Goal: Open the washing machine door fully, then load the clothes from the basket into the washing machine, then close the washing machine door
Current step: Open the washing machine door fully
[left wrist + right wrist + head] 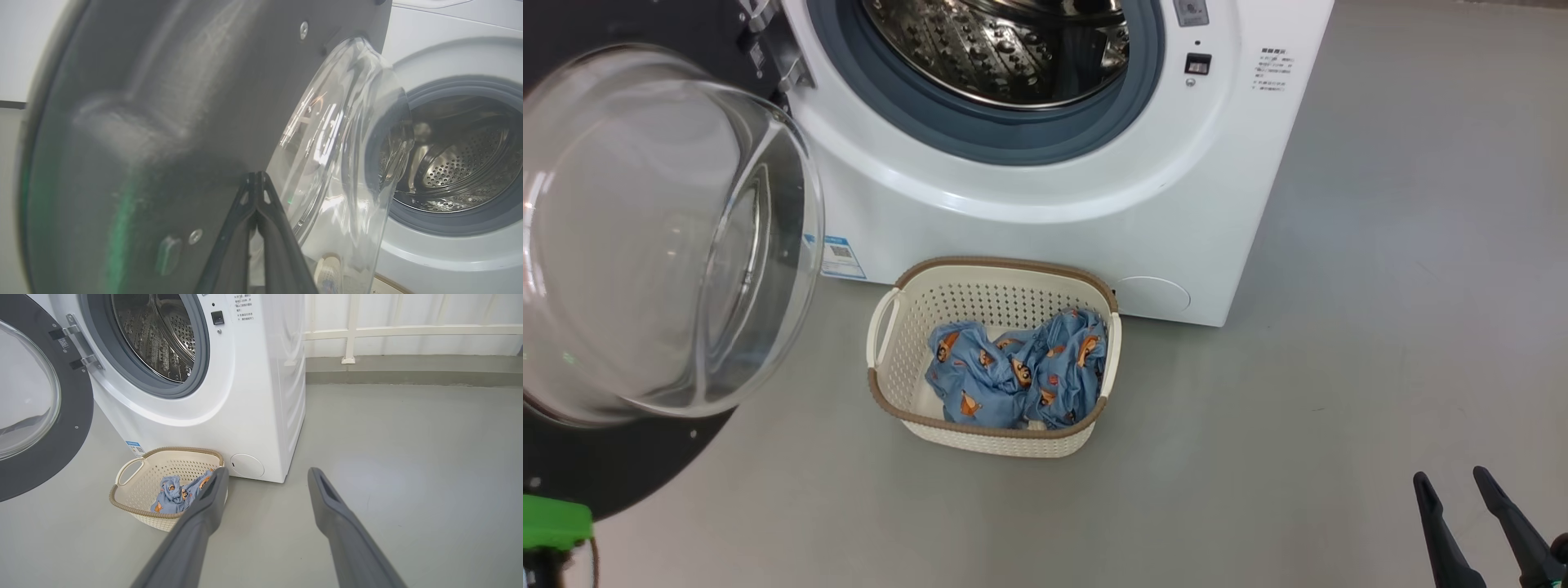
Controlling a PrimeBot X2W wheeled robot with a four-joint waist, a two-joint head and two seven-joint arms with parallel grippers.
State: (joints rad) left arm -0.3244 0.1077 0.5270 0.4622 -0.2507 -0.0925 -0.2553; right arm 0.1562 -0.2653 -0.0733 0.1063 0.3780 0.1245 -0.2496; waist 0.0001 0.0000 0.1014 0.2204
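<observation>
We see the washing machine door wide open leftward; clothes bunched at the basket's right end; floor open rightward; left gripper clenched empty, right gripper released.

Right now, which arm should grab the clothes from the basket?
Probably right. The right gripper is open and empty, with the basket of clothes ahead. The left gripper is shut, close by the door.

1 washing machine, 1 door, 1 basket.

Washing machine door open wide; blue printed clothes crumpled in cream basket (2 handles) before washing machine.
</observation>
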